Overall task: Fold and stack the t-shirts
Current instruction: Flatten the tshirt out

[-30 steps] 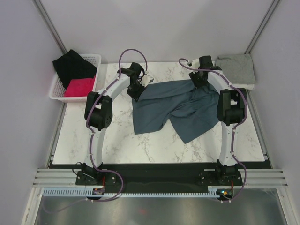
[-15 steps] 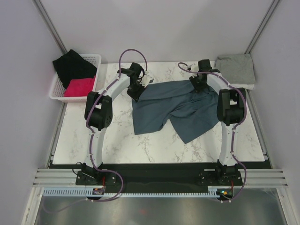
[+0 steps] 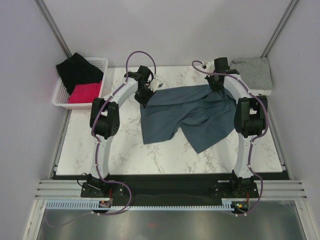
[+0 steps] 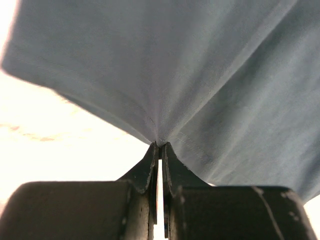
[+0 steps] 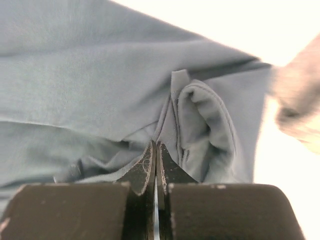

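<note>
**Top external cam: both claws clamped on the blue t-shirt [image 3: 187, 115]**

Top external view, starting from the near edge: the two arms were bolted side by side on the black strip, and both curved out over the marble table [image 3: 120, 145]. The blue t-shirt lay spread but rumpled across the middle to far part of the table. Its near edge was uneven, with one flap reaching toward the near right.

Further out, the left claw [image 3: 144, 97] was down on the shirt's far left corner. In the left wrist view its fingers [image 4: 145, 170] were pressed together with a pinch of blue cloth caught right at the tips, and the fabric fanned away from that spot. So it was clenched on the shirt.

The right claw [image 3: 215, 86] sat at the shirt's far right end. In the right wrist view its fingers [image 5: 142, 170] were closed tight too, nipping a bunched fold of the same blue cloth, with a hemmed edge curled over just beyond the tips.

At the back, the grey t-shirt [image 3: 255, 72] sat folded at the far right corner, just behind the right claw and not touching the blue one. On the far left a white basket [image 3: 61, 100] stood on the table, with a black cloth [image 3: 77, 70] draped over its far rim and a pink cloth [image 3: 85, 92] inside.
</note>
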